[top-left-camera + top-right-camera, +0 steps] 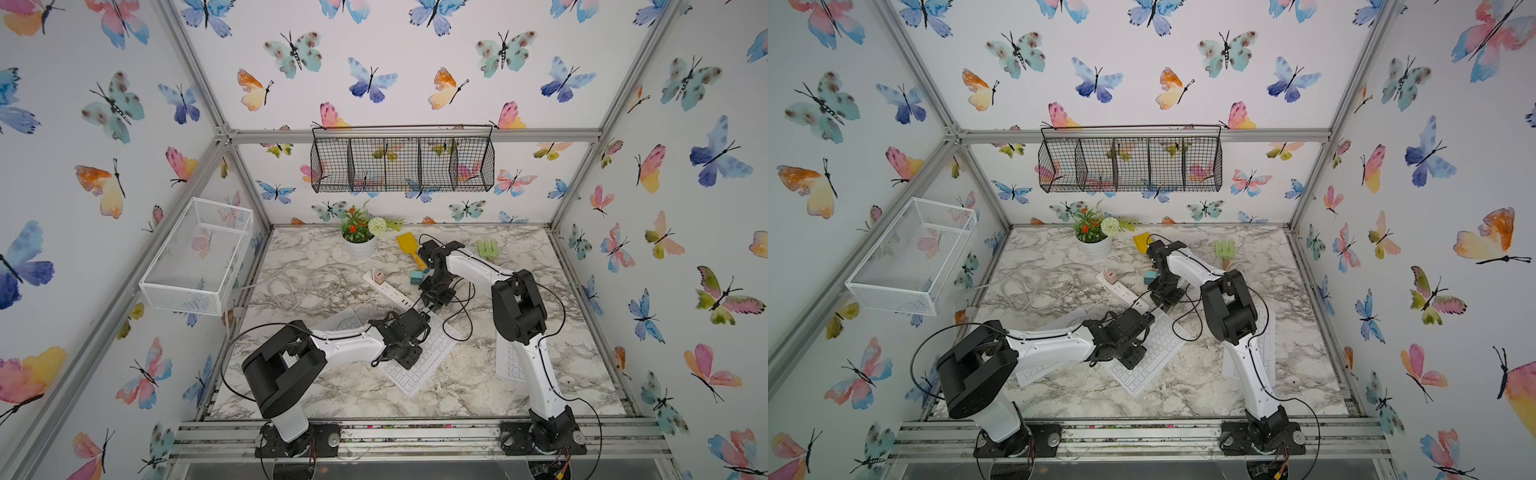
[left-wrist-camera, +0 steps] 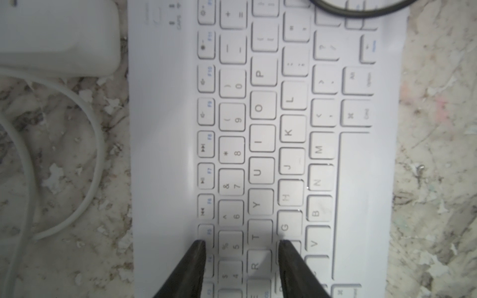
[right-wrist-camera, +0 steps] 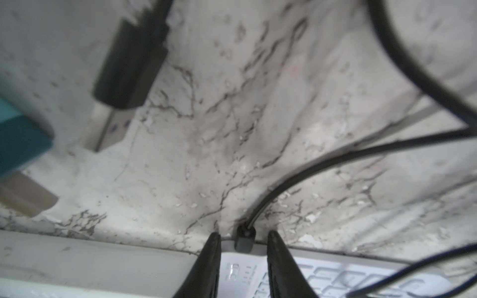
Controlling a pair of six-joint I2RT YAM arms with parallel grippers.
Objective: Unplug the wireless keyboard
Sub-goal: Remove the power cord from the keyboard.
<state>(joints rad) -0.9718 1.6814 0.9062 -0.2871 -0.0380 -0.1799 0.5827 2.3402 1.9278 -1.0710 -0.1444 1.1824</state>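
Observation:
A white wireless keyboard point(image 1: 424, 365) point(image 1: 1150, 361) lies at an angle in the middle of the marble table. My left gripper point(image 2: 242, 242) point(image 1: 409, 359) is open, and its fingertips point(image 2: 200, 247) rest on the keys near the 5 and G. A small black plug point(image 3: 244, 241) sits in the keyboard's rear edge point(image 3: 309, 278), and its black cable point(image 3: 335, 154) curves away over the marble. My right gripper point(image 3: 244, 233) point(image 1: 432, 305) straddles that plug. It is open, with a narrow gap between each finger and the plug.
A white power strip point(image 1: 388, 289) carrying a pink adapter point(image 1: 377, 276) lies just behind the keyboard, with a coiled white cord point(image 1: 299, 286) to the left. Further back are a teal block point(image 1: 415, 277), plant pot point(image 1: 359, 245), yellow scoop point(image 1: 409, 245) and green rake point(image 1: 488, 249). Another keyboard point(image 1: 511, 361) lies under the right arm.

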